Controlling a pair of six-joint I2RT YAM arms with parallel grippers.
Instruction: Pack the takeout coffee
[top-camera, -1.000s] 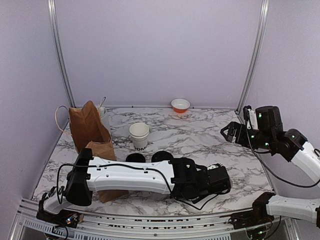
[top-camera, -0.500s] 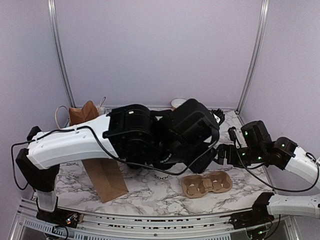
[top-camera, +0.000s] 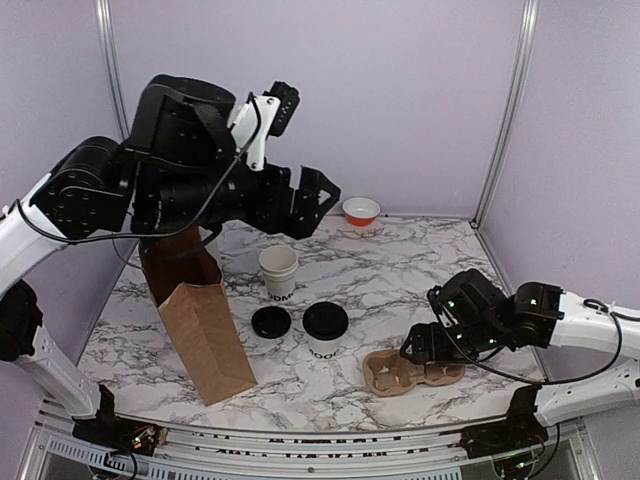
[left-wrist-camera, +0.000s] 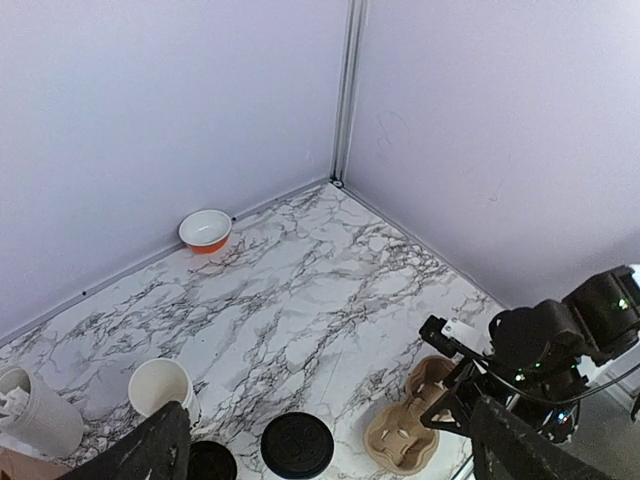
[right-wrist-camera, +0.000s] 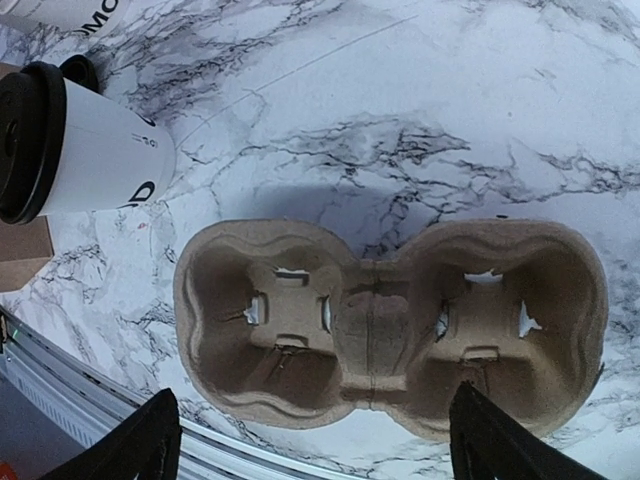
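Observation:
The takeout coffee (top-camera: 325, 330), a white cup with black lettering and a black lid, stands at the front middle of the marble table (top-camera: 400, 270). In the left wrist view its lid (left-wrist-camera: 296, 445) shows from above; in the right wrist view the takeout coffee (right-wrist-camera: 95, 150) is at the upper left. My left gripper (top-camera: 318, 203) hangs high above the table, open and empty (left-wrist-camera: 328, 420). My right gripper (top-camera: 428, 350) is low and open (right-wrist-camera: 312, 395), its fingers above a brown pulp cup carrier (right-wrist-camera: 390, 320) lying empty at the front right (top-camera: 410, 372).
A brown paper bag (top-camera: 205, 325) stands open at the left. A loose black lid (top-camera: 270, 321) lies beside the coffee, with stacked open white cups (top-camera: 278, 270) behind it. A small white bowl (top-camera: 361, 210) sits by the back wall. A white canister (left-wrist-camera: 35, 415) is at the left.
My left arm has risen from low across the table's front to high on the left, its jaws opening, uncovering the carrier and cup. My right gripper has come down over the carrier.

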